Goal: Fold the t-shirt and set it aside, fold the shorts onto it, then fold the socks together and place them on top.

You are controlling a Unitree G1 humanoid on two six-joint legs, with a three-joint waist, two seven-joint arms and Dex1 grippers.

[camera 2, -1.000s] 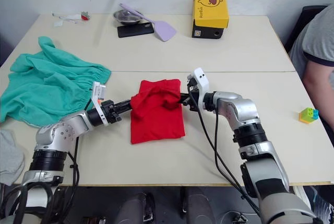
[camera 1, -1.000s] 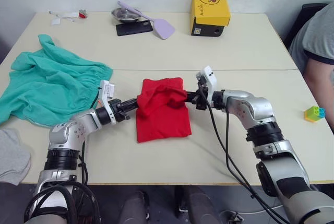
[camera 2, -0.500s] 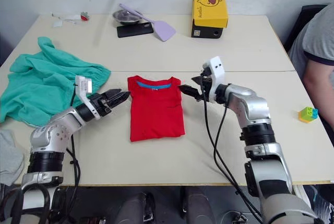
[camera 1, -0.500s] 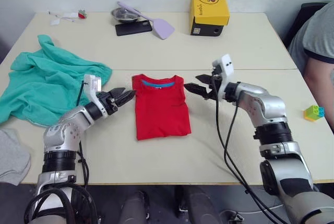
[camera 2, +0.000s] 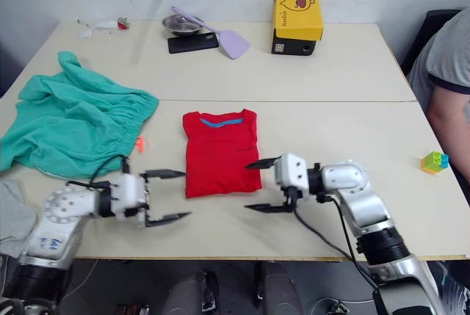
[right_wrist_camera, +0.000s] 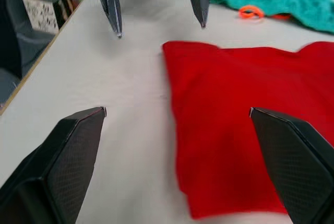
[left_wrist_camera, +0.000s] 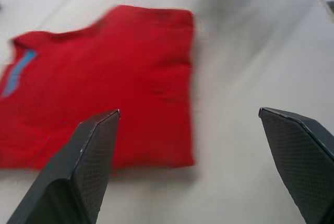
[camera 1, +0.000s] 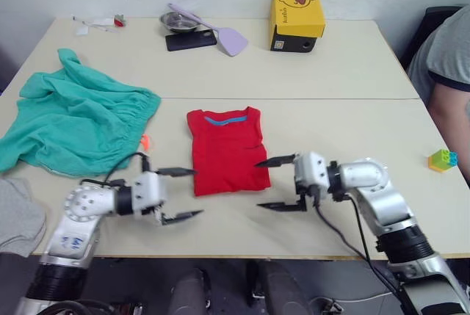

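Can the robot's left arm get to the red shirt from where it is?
Probably yes. The left gripper is open beside the near-left corner of the t-shirt, with bare table between them and nothing in the way. The right gripper is open at the opposite corner.

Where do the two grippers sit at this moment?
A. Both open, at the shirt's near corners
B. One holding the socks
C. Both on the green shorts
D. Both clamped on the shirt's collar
A: the left gripper and right gripper hang open beside the near corners of the t-shirt, touching nothing.
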